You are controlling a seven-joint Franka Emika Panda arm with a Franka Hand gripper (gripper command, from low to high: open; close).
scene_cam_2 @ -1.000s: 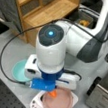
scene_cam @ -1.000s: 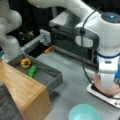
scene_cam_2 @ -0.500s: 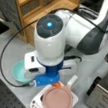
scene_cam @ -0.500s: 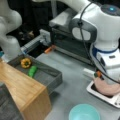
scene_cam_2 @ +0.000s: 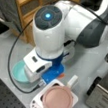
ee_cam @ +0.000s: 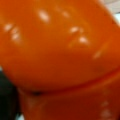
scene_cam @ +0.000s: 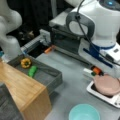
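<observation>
Grey tabletop (scene_cam: pixel 72 75) in a front view, bin (scene_cam: pixel 53 77) at left, teal bowl (scene_cam: pixel 83 116) below; gripper (scene_cam: pixel 96 71) just above pink pan (scene_cam: pixel 107 85), orange object (scene_cam: pixel 97 70) at its tip. Wooden shelf (scene_cam_2: pixel 28 6) behind in a front view. Wrist view: filled with orange object (ee_cam: pixel 60 50); finger opening cannot be told.

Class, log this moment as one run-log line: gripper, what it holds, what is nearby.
gripper: low beside pink pan | holds: orange object, fills wrist view | near: white stove, teal bowl

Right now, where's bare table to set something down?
Free: grey tabletop between the grey bin and the white stove, and above the teal bowl. Crowded: around the pink pan, where the gripper hangs with an orange object.
</observation>
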